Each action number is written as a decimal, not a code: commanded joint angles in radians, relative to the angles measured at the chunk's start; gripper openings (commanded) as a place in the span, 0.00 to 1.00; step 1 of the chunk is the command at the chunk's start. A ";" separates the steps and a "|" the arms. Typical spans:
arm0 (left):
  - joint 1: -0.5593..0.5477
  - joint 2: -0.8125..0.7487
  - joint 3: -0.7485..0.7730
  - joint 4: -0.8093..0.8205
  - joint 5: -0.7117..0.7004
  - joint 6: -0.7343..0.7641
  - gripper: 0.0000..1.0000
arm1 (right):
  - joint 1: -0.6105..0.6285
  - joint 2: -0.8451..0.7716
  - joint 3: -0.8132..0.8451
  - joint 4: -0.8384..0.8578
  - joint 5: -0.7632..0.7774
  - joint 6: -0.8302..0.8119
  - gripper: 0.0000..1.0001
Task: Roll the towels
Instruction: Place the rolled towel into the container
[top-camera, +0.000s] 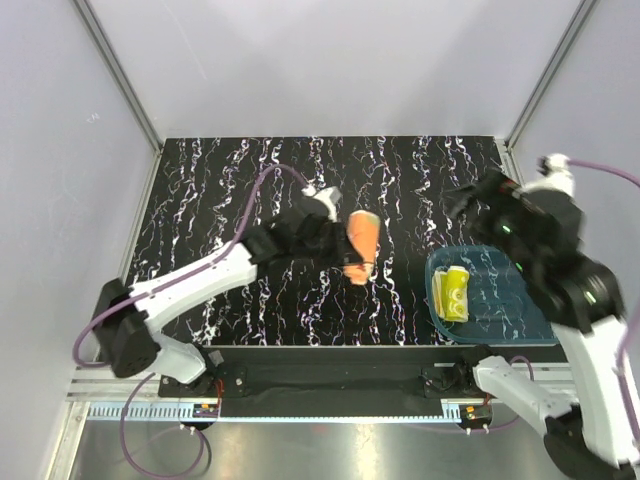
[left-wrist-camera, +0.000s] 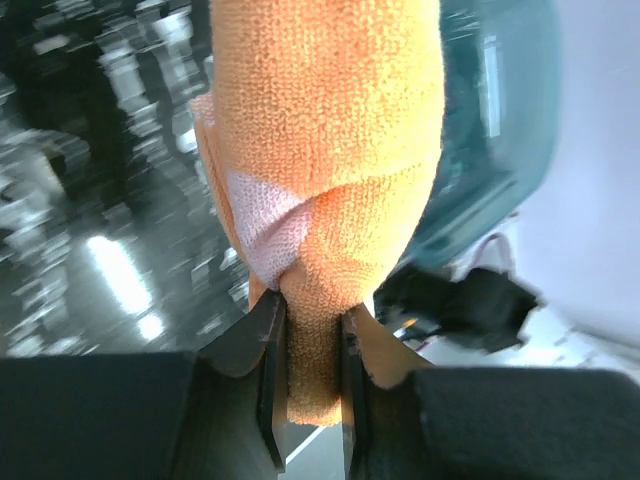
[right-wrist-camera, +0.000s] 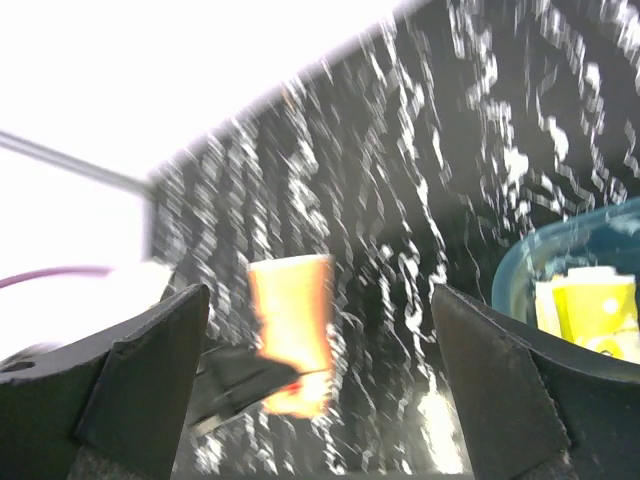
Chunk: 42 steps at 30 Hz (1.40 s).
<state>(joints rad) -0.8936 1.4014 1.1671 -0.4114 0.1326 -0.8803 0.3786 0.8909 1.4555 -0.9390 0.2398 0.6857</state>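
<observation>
We are looking down on the table (top-camera: 200, 200), black with white veining, and the tray (top-camera: 520, 300) is sitting at its near right corner with the yellow towel (top-camera: 455, 293) lying rolled inside, against the tray's left wall, its long axis running from far to near. Our right arm is standing above the tray's far side; the right gripper (right-wrist-camera: 320, 380) is showing its jaws spread wide with nothing between them. Our left arm is reaching across the middle of the table, and the left gripper (left-wrist-camera: 312, 375) is pinching one end of the orange towel (top-camera: 362, 245), jaws nearly together on the cloth. That towel is rolled up, and from the wrist view its long axis is running straight out from the jaws; the overhead view suggests it is clear of the table, though we cannot be sure. The relation that matters, we judge: the tray is lying to the right of the orange roll, well apart, so the left arm is having to carry it rightward toward the bare part beside the yellow towel.
</observation>
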 joint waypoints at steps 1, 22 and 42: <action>-0.070 0.150 0.171 0.098 -0.050 -0.072 0.00 | -0.004 -0.107 0.049 -0.095 0.118 0.040 1.00; -0.321 1.048 1.051 0.305 -0.139 -0.419 0.00 | 0.000 -0.303 0.177 -0.331 0.155 0.029 1.00; -0.315 1.101 1.057 0.187 -0.030 -0.559 0.17 | 0.000 -0.291 0.163 -0.330 0.110 0.023 1.00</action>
<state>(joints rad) -1.2110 2.5156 2.2093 -0.2523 0.0696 -1.4227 0.3786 0.5819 1.6207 -1.2797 0.3492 0.7120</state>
